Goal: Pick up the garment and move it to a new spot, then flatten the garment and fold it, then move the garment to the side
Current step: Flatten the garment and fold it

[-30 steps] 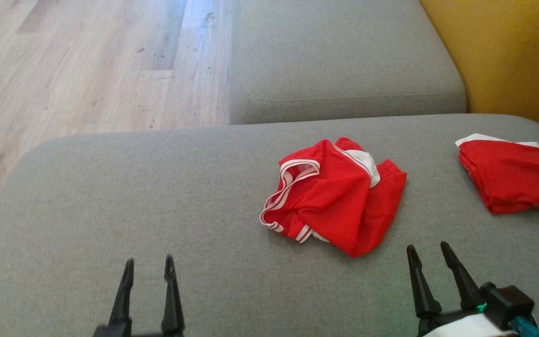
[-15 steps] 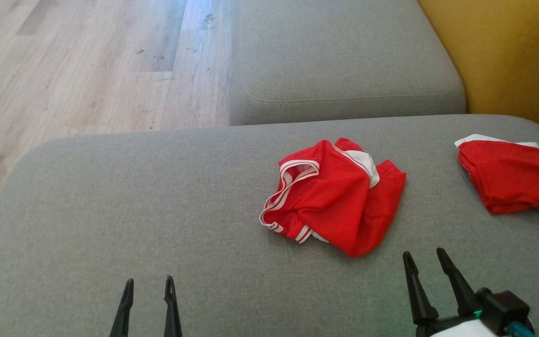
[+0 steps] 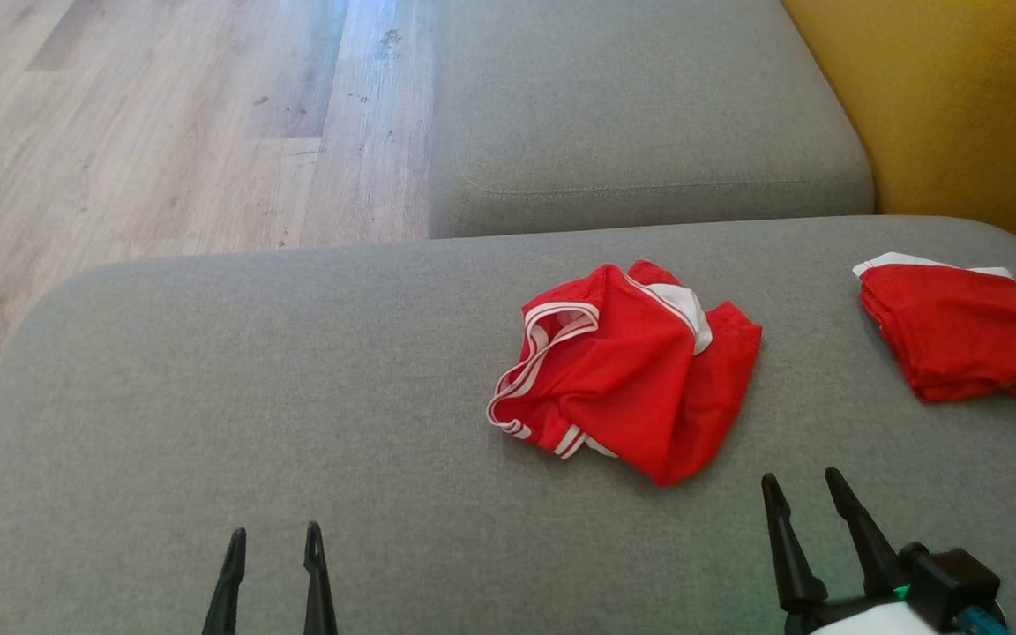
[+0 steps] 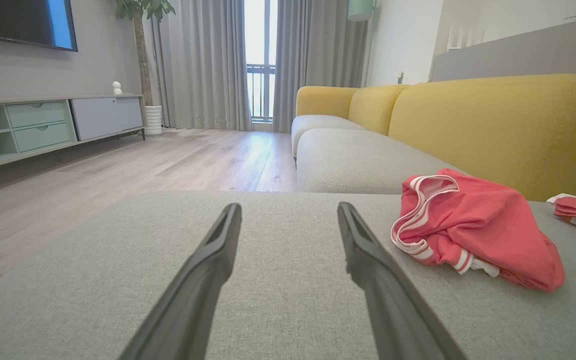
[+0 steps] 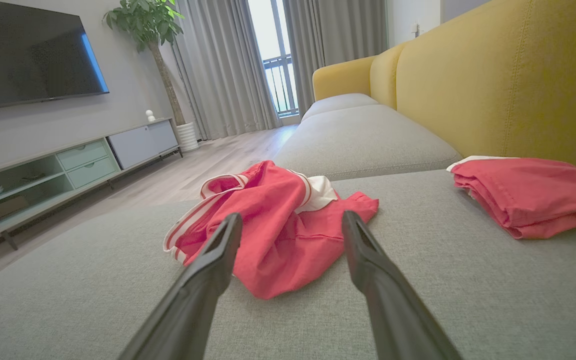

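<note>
You have bare grey seat cushion (image 3: 208,370) across its whole left half, out to the edge above the wooden floor (image 3: 120,132). Right of centre the crumpled red garment (image 3: 627,370) lies in the way; a folded red garment (image 3: 958,335) sits at the right end, open cushion between them. The yellow backrest (image 3: 958,106) walls the right side.

We get bright, even daylight, coming thru the window (image 4: 260,55) btwn the curtains (image 4: 203,65), which is blown out white & throws a pale glare streak down the wood floor (image 3: 376,62). Shadows are soft & thin, e.g. under the garment (image 3: 631,379). Wrist views bow at the edges (wide-angle), and we see the close-up dark fingers (image 4: 203,285) slightly soft.
</note>
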Tool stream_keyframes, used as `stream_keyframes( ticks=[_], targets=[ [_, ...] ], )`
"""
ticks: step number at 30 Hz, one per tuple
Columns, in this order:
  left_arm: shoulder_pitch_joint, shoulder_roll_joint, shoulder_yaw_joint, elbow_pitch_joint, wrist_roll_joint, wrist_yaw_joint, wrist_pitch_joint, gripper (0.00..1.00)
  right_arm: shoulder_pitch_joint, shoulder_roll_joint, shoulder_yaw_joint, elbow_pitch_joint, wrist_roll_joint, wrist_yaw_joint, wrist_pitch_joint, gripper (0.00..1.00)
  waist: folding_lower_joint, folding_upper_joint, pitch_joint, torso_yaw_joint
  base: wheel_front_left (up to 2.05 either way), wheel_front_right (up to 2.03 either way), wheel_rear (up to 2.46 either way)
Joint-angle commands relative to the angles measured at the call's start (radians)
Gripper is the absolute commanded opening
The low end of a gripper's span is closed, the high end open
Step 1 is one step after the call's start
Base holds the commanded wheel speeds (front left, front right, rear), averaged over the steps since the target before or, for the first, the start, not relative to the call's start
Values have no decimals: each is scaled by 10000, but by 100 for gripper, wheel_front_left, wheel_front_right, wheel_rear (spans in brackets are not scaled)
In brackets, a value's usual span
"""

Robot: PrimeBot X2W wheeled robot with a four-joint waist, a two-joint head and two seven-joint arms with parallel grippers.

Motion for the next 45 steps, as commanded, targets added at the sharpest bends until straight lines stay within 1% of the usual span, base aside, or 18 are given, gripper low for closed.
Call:
stream_keyframes(
  ticks=[1, 11, 15, 19, 23, 27, 29, 34, 39, 41, 45],
  targets=[
    [-424, -134, 409, -275, 118, -67, -108, 100, -435, -48, 172, -274, 26, -9, -111, 100, 0, 0, 15, -2, 0, 0, 0],
    [-745, -147, 258, -234, 404, -106, -108, 100, -591, -96, 277, -382, -52, -9, -111, 100, 0, 0, 437, -80, 0, 0, 0],
    [-1375, -149, -40, -69, 398, -146, -108, 100, -769, -192, 402, -465, -71, -9, -111, 100, 0, 0, 824, -248, 0, 0, 0],
    [-2437, -150, -661, 339, 396, -283, -109, 100, -1011, -311, 537, -576, -79, -9, -111, 100, 0, 0, 1260, -467, 0, 0, 0],
    [-3799, -151, -1513, 1154, 408, -548, -109, 100, -1242, -399, 674, -656, -84, -9, -111, 100, 0, 0, 1693, -738, 0, 0, 0],
    [-5555, -151, -2142, 2130, 442, -710, -85, 100, -1720, -476, 837, -799, -68, -9, -111, 100, 0, 0, 2468, -1064, 0, 0, 0],
    [-6470, -151, -2528, 2761, 530, -892, 149, 100, -1946, -508, 874, -859, -65, -9, -111, 100, 0, 0, 2821, -1200, 0, 0, 0],
    [-8577, -152, -3433, 4014, 520, -1147, 494, 100, -2404, -586, 875, -954, -63, -9, -111, 100, 0, 0, 3651, -1507, 0, 0, 0],
    [-10073, -152, -4332, 5248, 358, -1229, 901, 100, -2736, -634, 890, -989, -43, -9, -111, 100, 0, 0, 4191, -1766, 0, 0, 0],
    [-10483, -152, -4667, 5764, 255, -1380, 1093, 100, -2848, -625, 883, -999, -27, -9, -111, 100, 0, 0, 4327, -1864, 0, 0, 0],
    [-11223, -152, -5047, 6832, 381, -1223, 1165, 100, -3004, -604, 870, -1030, 3, -9, -111, 100, 0, 0, 4521, -1995, 0, 0, 0]
  ],
)
